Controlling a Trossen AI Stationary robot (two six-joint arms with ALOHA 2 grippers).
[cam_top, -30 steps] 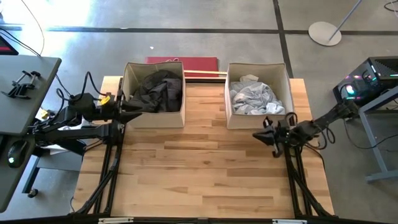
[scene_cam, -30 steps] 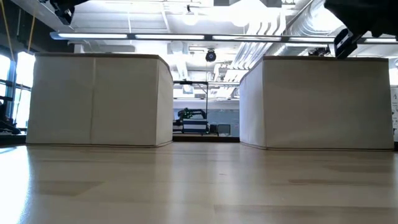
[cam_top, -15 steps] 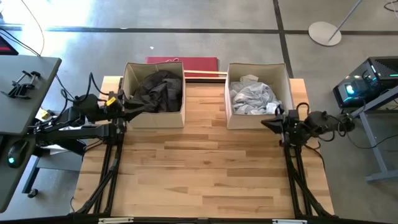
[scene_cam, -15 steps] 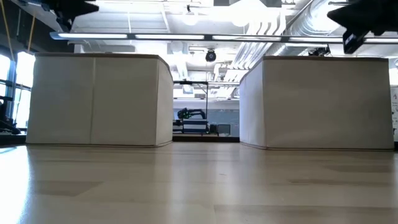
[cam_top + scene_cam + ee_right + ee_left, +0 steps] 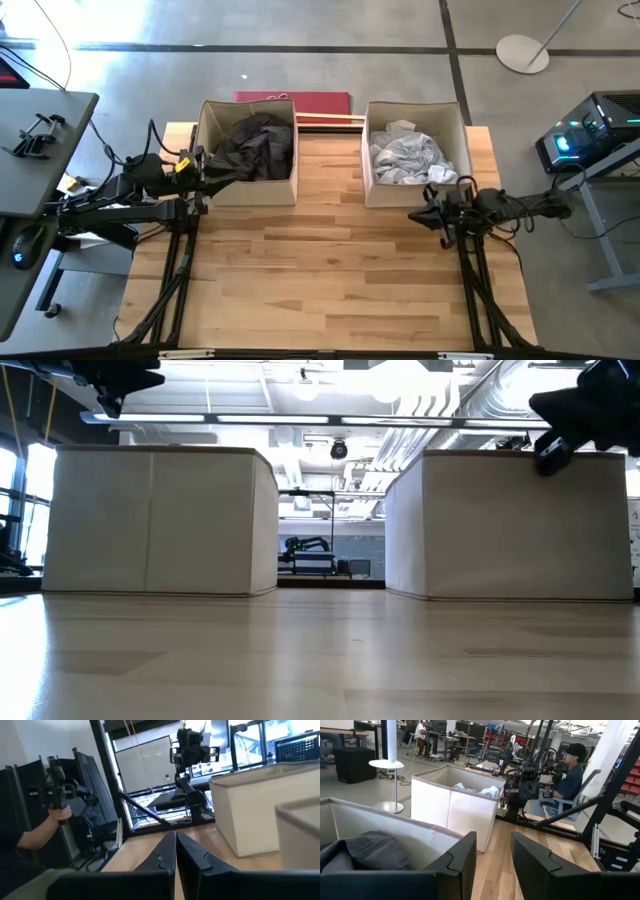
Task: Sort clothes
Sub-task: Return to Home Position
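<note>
From above, a light wooden slatted table (image 5: 330, 270) carries two beige square fabric boxes at its far side. The left beige box (image 5: 250, 190) holds the dark clothes (image 5: 255, 145), charcoal and black fabric heaped together. The right beige box (image 5: 408, 195) holds the white and light grey clothes (image 5: 405, 158). The left hand (image 5: 212, 172) hangs at the left box's outer near corner and points towards it. The right hand (image 5: 418, 215) sits over the table just in front of the right box's outer near corner and points inward.

From table height, both boxes stand upright with a gap between them. The left hand (image 5: 125, 380) is above the left box's rim. The right hand (image 5: 562, 425) is at the right box's top edge. No garment shows over the walls.

Past the left wrist, the left hand (image 5: 493, 840) has its fingers (image 5: 462, 865) spread apart and holds nothing. A charcoal grey garment (image 5: 375, 852) lies inside the near box. Farther off, white fabric (image 5: 475, 790) tops the other box (image 5: 455, 805), and a seated person (image 5: 567, 777) is behind it.

Past the right wrist, the right hand (image 5: 175, 837) has its fingers (image 5: 192, 857) pressed together, empty, over the wood
</note>
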